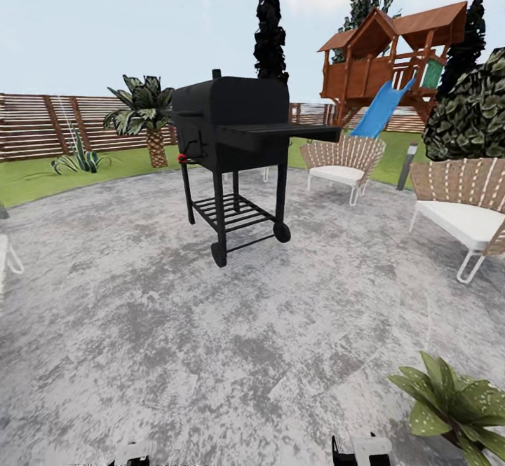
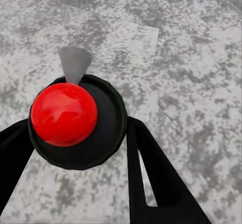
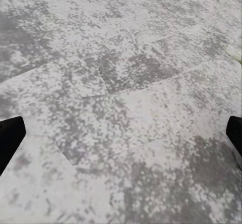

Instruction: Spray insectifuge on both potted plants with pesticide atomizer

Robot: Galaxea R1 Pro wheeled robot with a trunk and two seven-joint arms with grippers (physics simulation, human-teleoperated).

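In the left wrist view I look down on the pesticide atomizer [image 2: 75, 120], a red round cap on a dark round body with a grey nozzle tip. My left gripper [image 2: 75, 138] is shut on it, its black fingers [image 2: 156, 173] pressed against both sides above the stone patio. One potted plant [image 1: 456, 403] with broad pointed green leaves stands at the near right of the patio [image 1: 210, 326]; its pot is hidden. My right gripper [image 3: 121, 138] is open over bare stone, with only its dark fingertips [image 3: 10, 138] in view.
A black wheeled grill [image 1: 231, 151] stands mid-patio ahead. Wicker chairs [image 1: 344, 161] [image 1: 466, 207] sit at the right. A slat fence [image 1: 42, 126], a palm [image 1: 144, 112], an agave clump [image 1: 81, 161] and a wooden playhouse with a blue slide [image 1: 393, 52] line the lawn behind.
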